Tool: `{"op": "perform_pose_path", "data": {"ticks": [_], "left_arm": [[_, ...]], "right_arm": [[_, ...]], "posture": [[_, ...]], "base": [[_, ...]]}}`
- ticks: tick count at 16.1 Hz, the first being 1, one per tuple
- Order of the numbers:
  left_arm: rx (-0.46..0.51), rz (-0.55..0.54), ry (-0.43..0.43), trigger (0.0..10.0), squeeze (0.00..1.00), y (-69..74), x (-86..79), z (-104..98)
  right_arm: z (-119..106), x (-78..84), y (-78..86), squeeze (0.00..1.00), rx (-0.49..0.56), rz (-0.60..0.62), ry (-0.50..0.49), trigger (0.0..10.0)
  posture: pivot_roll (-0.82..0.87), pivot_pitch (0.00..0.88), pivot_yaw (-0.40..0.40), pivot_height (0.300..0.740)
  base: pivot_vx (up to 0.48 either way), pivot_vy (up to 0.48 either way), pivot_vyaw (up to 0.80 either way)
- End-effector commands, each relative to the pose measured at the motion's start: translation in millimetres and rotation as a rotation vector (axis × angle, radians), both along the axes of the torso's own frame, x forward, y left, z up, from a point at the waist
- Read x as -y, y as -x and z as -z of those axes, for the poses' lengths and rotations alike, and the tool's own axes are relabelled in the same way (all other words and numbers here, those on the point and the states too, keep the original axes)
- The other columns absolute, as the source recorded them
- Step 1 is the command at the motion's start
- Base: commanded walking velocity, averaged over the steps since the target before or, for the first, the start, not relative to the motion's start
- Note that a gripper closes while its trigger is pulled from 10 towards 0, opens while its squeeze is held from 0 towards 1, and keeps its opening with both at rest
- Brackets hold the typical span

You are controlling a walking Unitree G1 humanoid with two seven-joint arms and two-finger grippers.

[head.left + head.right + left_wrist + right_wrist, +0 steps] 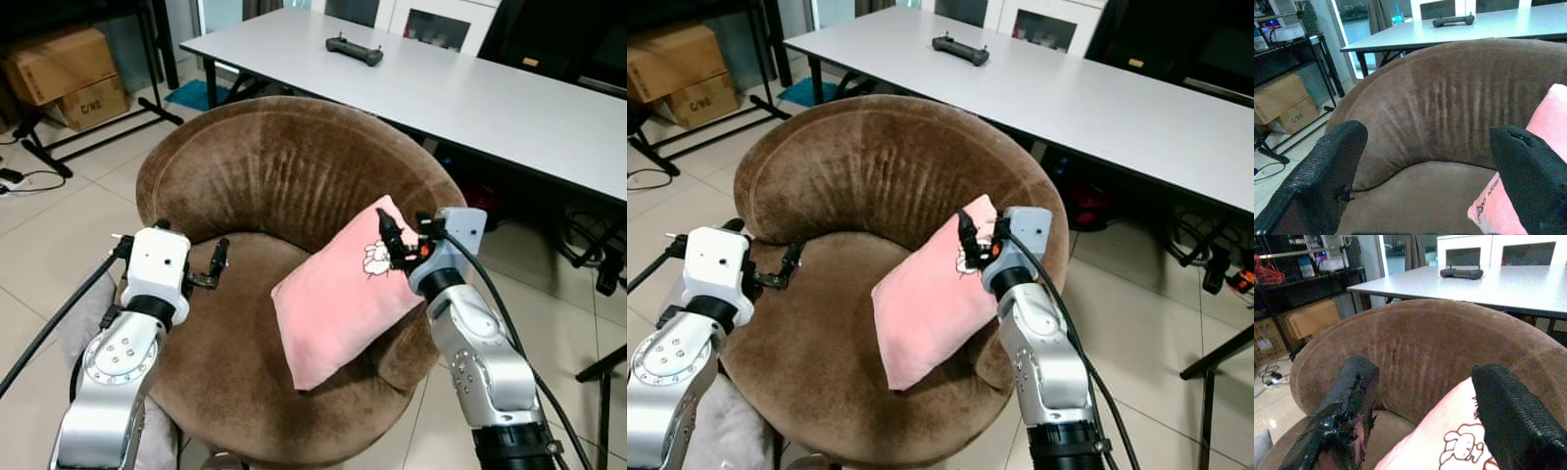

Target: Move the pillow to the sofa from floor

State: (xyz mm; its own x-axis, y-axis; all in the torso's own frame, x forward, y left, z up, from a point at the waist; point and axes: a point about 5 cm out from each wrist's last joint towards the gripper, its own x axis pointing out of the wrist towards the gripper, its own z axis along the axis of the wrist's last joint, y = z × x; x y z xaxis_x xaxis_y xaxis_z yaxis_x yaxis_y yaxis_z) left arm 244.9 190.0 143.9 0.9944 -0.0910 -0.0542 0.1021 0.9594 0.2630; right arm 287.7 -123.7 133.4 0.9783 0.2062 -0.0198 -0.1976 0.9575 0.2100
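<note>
A pink pillow (pixel 338 294) with a small cartoon print lies tilted on the seat of a round brown sofa chair (pixel 265 166), leaning against its right side. My right gripper (pixel 397 243) is open at the pillow's upper corner, its fingers (pixel 1352 396) spread above the pink fabric (pixel 1449 440). My left gripper (pixel 214 266) is open over the left part of the seat, apart from the pillow, with nothing between its fingers (pixel 1332 166).
A long white table (pixel 470 88) with a black controller (pixel 354 49) stands behind the chair. Cardboard boxes (pixel 69 73) and a black rack sit at the far left. Cables lie on the tiled floor at left and right.
</note>
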Motion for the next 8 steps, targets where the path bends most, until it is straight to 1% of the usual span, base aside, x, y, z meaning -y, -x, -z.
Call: {"op": "perform_pose_path", "data": {"ticks": [1, 3, 8], "left_arm": [[0.009, 0.003, 0.002, 10.0, 0.0, 1.4, 2.2, -2.7], [0.007, 0.002, 0.001, 10.0, 0.0, 1.9, 2.1, -2.8], [0.004, 0.002, -0.003, 10.0, 0.0, 2.5, 1.8, -2.8]], "right_arm": [[-4.9, 3.0, 0.8, 0.0, 0.006, 0.008, 0.018, 10.0], [-4.9, 6.2, 1.4, 0.0, -0.007, 0.021, 0.065, 10.0], [-4.4, 5.5, 4.8, 0.0, -0.039, 0.024, 0.078, 10.0]], "posture": [[0.09, 0.0, -0.094, 0.74], [0.09, 0.0, -0.094, 0.74], [0.09, 0.0, -0.089, 0.74]], "base": [[-0.251, 0.0, 0.0], [-0.263, 0.0, 0.0], [-0.266, 0.0, 0.0]]}}
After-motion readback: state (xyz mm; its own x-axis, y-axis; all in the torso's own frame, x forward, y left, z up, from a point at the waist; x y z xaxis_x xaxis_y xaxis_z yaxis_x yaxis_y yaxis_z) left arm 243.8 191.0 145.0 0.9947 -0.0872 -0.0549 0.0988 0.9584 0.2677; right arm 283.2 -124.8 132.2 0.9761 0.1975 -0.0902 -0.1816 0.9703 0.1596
